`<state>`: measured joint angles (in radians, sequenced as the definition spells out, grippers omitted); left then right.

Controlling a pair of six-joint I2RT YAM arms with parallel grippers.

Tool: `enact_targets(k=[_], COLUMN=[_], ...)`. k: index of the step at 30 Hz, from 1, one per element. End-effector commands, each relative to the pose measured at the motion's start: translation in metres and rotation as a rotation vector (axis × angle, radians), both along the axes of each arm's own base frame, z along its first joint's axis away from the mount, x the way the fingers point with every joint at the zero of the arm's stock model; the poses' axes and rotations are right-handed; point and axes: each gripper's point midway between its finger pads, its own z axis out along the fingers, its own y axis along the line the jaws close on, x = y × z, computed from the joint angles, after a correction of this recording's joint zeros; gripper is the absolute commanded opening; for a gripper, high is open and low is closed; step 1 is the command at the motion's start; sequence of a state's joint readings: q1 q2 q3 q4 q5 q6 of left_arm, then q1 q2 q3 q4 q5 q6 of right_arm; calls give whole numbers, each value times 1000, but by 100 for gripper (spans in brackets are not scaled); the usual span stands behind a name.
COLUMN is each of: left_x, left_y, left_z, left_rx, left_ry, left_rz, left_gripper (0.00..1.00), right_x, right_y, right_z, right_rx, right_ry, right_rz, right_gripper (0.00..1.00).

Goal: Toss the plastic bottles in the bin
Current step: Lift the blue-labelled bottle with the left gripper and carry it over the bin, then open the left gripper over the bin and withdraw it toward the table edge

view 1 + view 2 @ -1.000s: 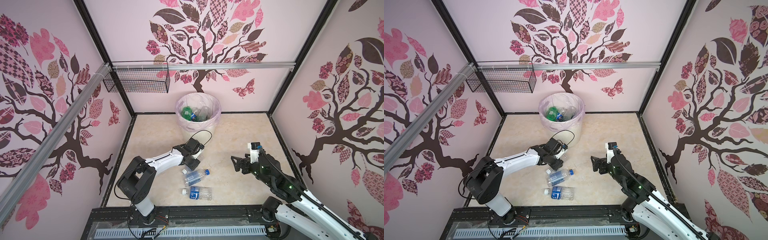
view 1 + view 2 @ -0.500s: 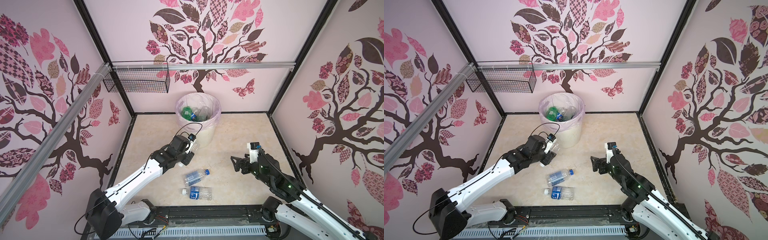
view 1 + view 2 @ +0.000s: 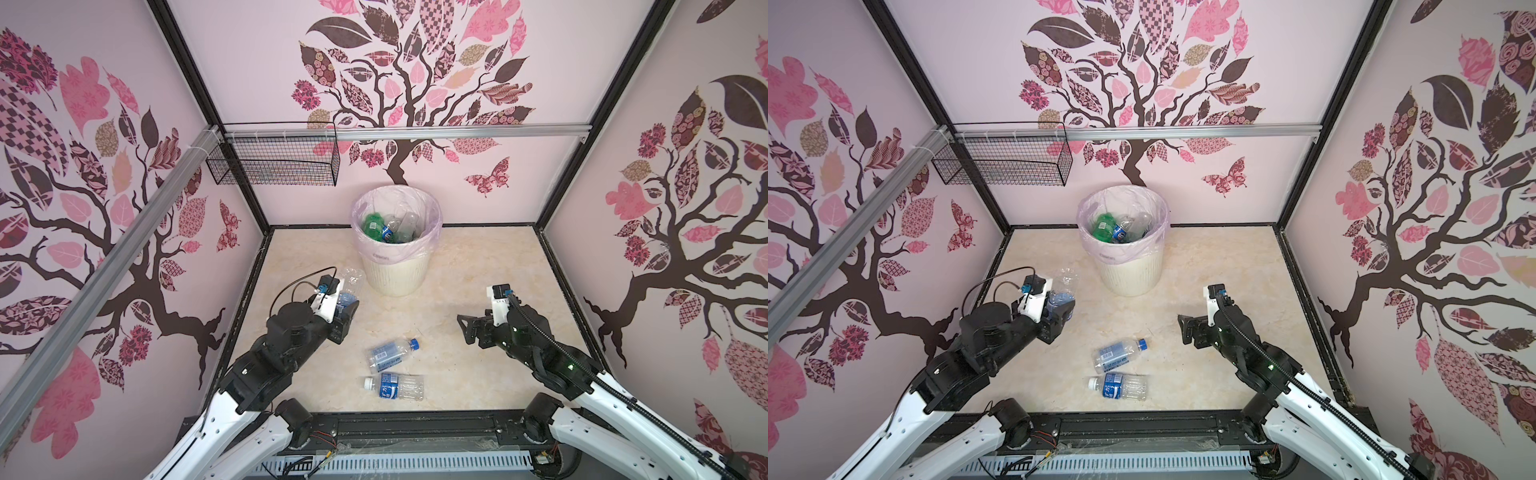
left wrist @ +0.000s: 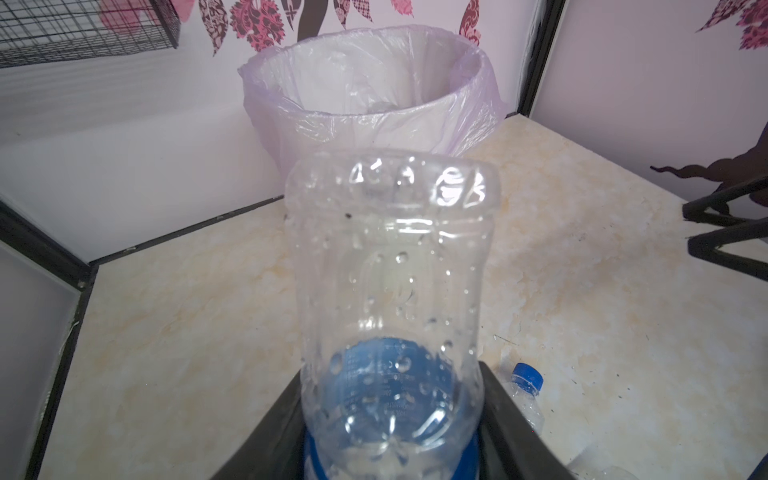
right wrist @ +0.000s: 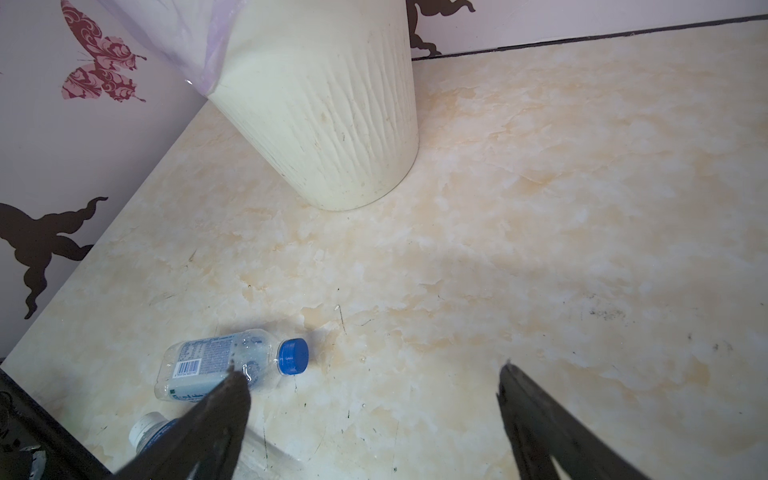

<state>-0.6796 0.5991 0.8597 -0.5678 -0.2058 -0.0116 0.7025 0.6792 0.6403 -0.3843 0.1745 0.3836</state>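
Observation:
My left gripper (image 3: 347, 308) (image 3: 1061, 311) (image 4: 390, 436) is shut on a clear plastic bottle (image 3: 352, 281) (image 3: 1065, 284) (image 4: 390, 266) with a blue label. The bottle's base points at the bin (image 3: 395, 270) (image 3: 1130, 276) (image 4: 374, 112) (image 5: 332, 104), just left of it and in front. The cream ribbed bin, lined with a pale pink bag, holds several bottles (image 3: 390, 227). Two more bottles lie on the floor: one blue-capped (image 3: 388, 353) (image 3: 1117, 354) (image 5: 216, 365), one white-capped (image 3: 395, 386) (image 3: 1120, 386) (image 5: 145, 432). My right gripper (image 3: 464, 329) (image 3: 1183, 330) (image 5: 370, 376) is open and empty, to their right.
A black wire basket (image 3: 274, 164) (image 3: 1000, 162) hangs from the aluminium rail at the back left, above the floor. Patterned walls and black frame posts close in the marble floor (image 3: 478, 266) on three sides.
My left arm has lifted the bottle off the floor and drawn back to the left, now holding it raised beside the bin. The right arm has not moved.

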Motion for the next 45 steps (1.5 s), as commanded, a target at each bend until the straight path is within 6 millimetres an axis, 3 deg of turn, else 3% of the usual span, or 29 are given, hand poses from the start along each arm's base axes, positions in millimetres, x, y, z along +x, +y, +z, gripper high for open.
enact_targets(k=[1, 11, 14, 17, 20, 24, 27, 29, 30, 33, 35, 45], left_x=[-3, -4, 4, 22, 51, 118, 180, 203, 205, 197, 183, 97], left_y=[4, 7, 2, -20, -51, -90, -109, -118, -122, -115, -100, -27], left_z=[8, 18, 41, 71, 107, 146, 143, 131, 126, 118, 116, 79], left_rx=[-58, -58, -83, -94, -87, -153, -190, -163, -143, -162, -159, -46], left_ry=[-38, -64, -112, -161, -200, -197, -85, 9, 31, 15, -13, 18], left_rz=[15, 18, 26, -16, -56, -118, -147, -144, -156, -138, -103, 22], left_gripper=[55, 55, 55, 55, 54, 54, 83, 84, 92, 97, 98, 98], right_x=[1, 2, 2, 1, -1, -5, -8, -10, -11, -14, -14, -9], right_y=[3, 6, 5, 4, 2, -3, -5, -6, -7, -10, -11, 11], right_z=[8, 6, 7, 9, 13, 19, 22, 23, 23, 23, 21, 7], right_rx=[3, 16, 17, 22, 27, 43, 59, 64, 64, 62, 53, 19], right_ry=[-12, 1, -2, -8, -15, -28, -34, -34, -31, -33, -35, 17], right_rz=[13, 14, 13, 13, 11, 3, 1, -1, -1, -4, -3, 81], right_gripper=[95, 94, 94, 94, 94, 94, 94, 94, 94, 95, 95, 95])
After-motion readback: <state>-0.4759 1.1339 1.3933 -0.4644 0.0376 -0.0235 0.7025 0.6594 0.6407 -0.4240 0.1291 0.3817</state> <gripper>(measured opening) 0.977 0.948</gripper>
